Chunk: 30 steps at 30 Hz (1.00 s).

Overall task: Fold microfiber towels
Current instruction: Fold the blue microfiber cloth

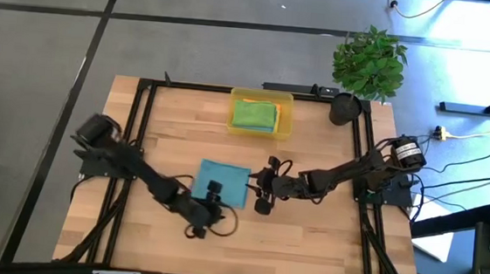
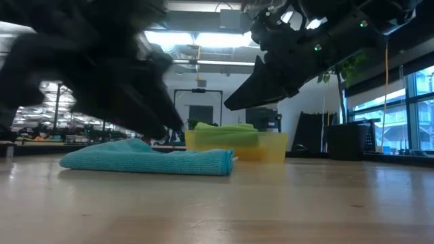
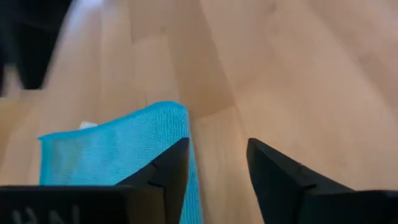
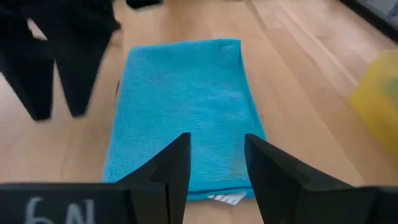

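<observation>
A teal-blue microfiber towel (image 1: 222, 182) lies folded flat on the middle of the wooden table; it also shows in the low view (image 2: 149, 160) and the right wrist view (image 4: 186, 106). My left gripper (image 3: 217, 165) is open over the middle of the towel's near side, one finger over its edge. My right gripper (image 4: 216, 165) is open just off the towel's right edge, raised above the table (image 2: 268, 78). A green towel (image 1: 255, 114) lies on top in the yellow tray (image 1: 284, 125) at the far side, over other cloths. My left gripper stands open over the teal towel's edge (image 3: 183, 134). The finger does not touch the cloth.
A potted plant (image 1: 369, 64) in a black pot (image 1: 345, 108) stands at the table's far right corner. Bare wood lies near the front edge (image 1: 306, 247) and on the left (image 1: 167, 122). A white label (image 4: 225, 199) sticks out at the towel's right edge.
</observation>
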Motion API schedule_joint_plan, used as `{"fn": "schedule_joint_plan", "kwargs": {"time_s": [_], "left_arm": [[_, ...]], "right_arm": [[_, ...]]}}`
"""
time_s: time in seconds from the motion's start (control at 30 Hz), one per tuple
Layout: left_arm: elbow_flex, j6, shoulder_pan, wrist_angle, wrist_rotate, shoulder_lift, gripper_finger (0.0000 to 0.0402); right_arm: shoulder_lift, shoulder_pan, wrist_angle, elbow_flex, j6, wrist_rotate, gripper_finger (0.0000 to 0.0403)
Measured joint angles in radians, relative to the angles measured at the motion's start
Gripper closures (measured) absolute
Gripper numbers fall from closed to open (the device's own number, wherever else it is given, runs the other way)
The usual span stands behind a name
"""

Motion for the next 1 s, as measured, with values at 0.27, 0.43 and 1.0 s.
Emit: {"fn": "schedule_joint_plan", "kwargs": {"time_s": [0.27,0.43,1.0], "left_arm": [[0.230,-0.057,0.066,-0.133,-0.049,0.205,0.0195],[0.315,-0.082,0.085,-0.230,-0.074,0.287,0.0194],[0.346,-0.141,0.106,-0.299,-0.141,0.329,0.0313]], "right_arm": [[-0.024,0.006,-0.011,0.000,-0.027,0.039,0.0251],[-0.024,0.006,-0.026,0.000,-0.021,0.040,0.0251],[-0.024,0.006,-0.050,0.000,-0.017,0.047,0.0251]]}}
